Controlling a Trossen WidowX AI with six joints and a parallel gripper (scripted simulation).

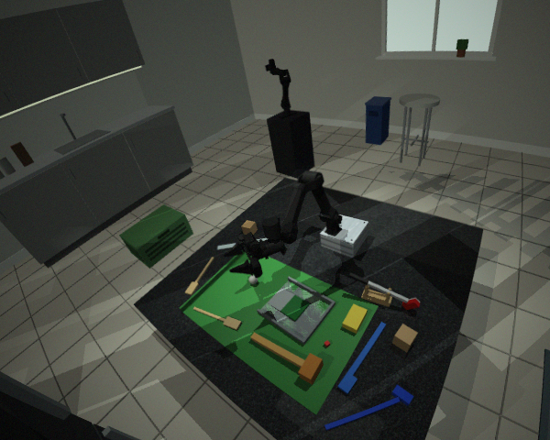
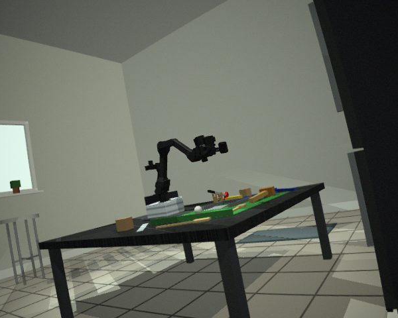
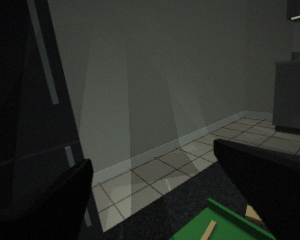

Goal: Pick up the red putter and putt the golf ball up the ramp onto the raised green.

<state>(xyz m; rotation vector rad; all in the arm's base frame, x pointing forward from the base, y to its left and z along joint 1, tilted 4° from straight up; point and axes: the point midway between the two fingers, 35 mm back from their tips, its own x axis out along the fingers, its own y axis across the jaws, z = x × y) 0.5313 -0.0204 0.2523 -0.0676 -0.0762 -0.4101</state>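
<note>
Blue putters further than red putter (image 1: 392, 295) from open, raised gripper (image 1: 247, 265)

The room is dim, lit mostly by daylight from the window (image 1: 438, 26) on the far wall. It throws pale streaks and long stool shadows over the floor tiles (image 1: 455, 189). The arm's shadow falls across the green mat (image 1: 218, 298). Everything looks soft and slightly blurred; the wrist view is darkest.

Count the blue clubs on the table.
2: one blue club beside the green mat's right edge, another near the table's front corner. None seem hidden.
</note>
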